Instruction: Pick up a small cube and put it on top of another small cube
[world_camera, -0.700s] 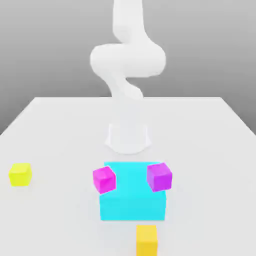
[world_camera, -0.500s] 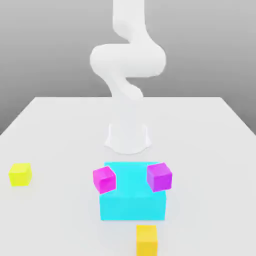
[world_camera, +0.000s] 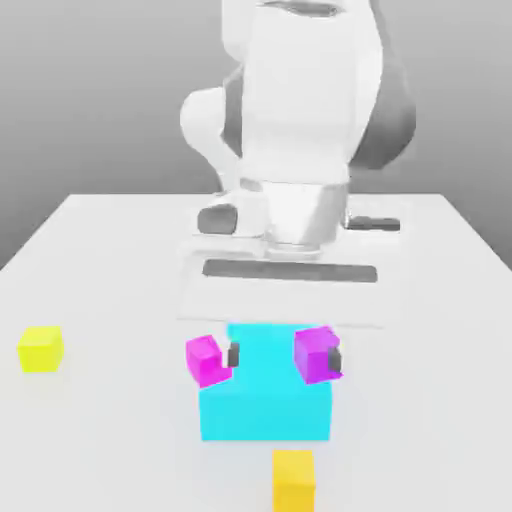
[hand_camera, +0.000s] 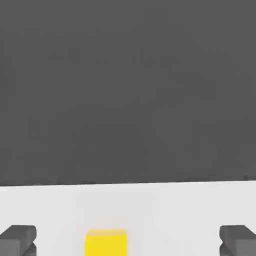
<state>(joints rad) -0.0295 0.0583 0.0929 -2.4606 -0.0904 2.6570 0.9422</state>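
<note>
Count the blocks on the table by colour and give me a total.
Yellow cubes: 2
Magenta cubes: 2
Cyan block: 1
Total: 5

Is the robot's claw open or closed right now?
Open. In the hand view the gripper has its two dark fingers far apart, with the yellow cube between them, untouched.
</note>
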